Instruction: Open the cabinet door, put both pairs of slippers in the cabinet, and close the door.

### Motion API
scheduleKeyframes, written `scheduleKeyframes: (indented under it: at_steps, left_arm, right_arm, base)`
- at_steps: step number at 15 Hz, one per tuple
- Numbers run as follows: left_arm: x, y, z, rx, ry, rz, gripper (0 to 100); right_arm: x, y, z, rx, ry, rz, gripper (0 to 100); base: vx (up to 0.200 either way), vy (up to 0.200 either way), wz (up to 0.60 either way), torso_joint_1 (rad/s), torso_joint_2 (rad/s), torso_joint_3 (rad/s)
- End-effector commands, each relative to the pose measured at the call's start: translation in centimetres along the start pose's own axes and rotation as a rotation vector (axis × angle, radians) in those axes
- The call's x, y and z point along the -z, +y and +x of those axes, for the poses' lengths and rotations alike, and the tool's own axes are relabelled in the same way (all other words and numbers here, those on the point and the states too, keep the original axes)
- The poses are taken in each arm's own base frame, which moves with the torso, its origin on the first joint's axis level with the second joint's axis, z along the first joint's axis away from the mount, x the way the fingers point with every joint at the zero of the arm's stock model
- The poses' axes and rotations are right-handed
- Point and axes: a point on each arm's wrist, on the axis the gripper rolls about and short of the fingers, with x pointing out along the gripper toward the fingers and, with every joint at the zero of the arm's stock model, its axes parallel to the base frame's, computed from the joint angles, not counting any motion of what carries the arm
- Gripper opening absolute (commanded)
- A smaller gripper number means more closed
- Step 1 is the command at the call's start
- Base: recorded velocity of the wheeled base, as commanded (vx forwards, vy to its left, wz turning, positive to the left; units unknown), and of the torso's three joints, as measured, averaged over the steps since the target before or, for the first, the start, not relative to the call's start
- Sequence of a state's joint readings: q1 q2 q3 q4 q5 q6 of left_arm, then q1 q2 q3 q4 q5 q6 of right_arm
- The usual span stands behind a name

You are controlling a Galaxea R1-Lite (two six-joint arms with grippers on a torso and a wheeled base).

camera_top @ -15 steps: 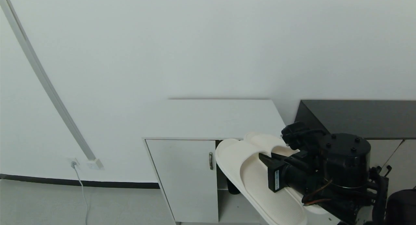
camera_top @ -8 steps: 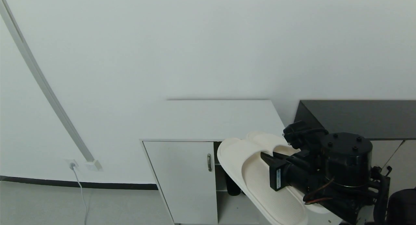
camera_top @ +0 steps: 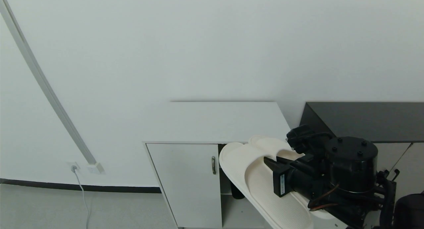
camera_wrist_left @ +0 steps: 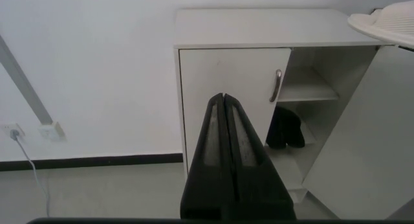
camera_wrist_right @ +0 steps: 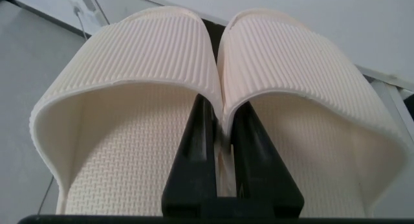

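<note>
A white cabinet (camera_top: 225, 121) stands against the wall, its left door (camera_top: 185, 179) closed and its right door (camera_wrist_left: 362, 140) swung open. A pair of black slippers (camera_wrist_left: 284, 128) lies inside on a lower shelf. My right gripper (camera_top: 271, 164) is shut on a pair of cream slippers (camera_top: 255, 176), held tilted just in front of the open compartment. Its fingers (camera_wrist_right: 197, 140) pinch the two inner side walls of the cream slippers (camera_wrist_right: 142, 62) together. My left gripper (camera_wrist_left: 224, 104) is shut with nothing in it, facing the closed door from some way off.
A dark-topped unit (camera_top: 364, 119) adjoins the cabinet on the right. A wall socket with a hanging cable (camera_top: 74, 166) and a slanted conduit (camera_top: 43, 86) are at the left. Bare floor (camera_top: 66, 209) lies before the closed door.
The head camera has shifted slightly. The right gripper with the cream slippers stays in nearly the same spot before the cabinet opening.
</note>
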State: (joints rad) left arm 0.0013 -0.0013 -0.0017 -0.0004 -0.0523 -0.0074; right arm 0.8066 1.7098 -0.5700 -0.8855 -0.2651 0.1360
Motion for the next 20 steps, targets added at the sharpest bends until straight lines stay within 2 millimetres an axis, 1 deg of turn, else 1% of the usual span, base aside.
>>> scheduleKeyframes:
  at_steps: [1, 8, 11, 15, 20]
  left_arm:
    - [0.0, 0.0, 0.0, 0.000, 0.002, 0.000, 0]
    - [0.0, 0.0, 0.0, 0.000, 0.002, 0.000, 0]
    - [0.0, 0.0, 0.0, -0.002, 0.002, 0.001, 0]
    - [0.0, 0.0, 0.0, -0.002, 0.002, 0.004, 0]
    - [0.0, 0.0, 0.0, -0.002, 0.002, 0.004, 0]
  right_arm:
    - [0.2, 0.0, 0.1, 0.001, 0.006, -0.001, 0]
    - [0.3, 0.0, 0.2, 0.003, 0.010, -0.004, 0]
    - [0.7, -0.1, 0.1, 0.004, 0.027, -0.007, 0]
    - [1.2, -0.1, 0.2, 0.006, 0.046, -0.012, 0]
    - [1.4, -0.1, 0.3, 0.009, 0.052, -0.013, 0]
  base:
    - [0.000, 0.000, 0.00, -0.085, 0.19, 0.115]
    - [0.000, 0.000, 0.00, -0.157, 0.36, 0.196]
    - [0.000, 0.000, 0.00, -0.175, 0.40, 0.222]
    - [0.000, 0.000, 0.00, -0.227, 0.53, 0.303]
    - [0.000, 0.000, 0.00, -0.222, 0.54, 0.325]
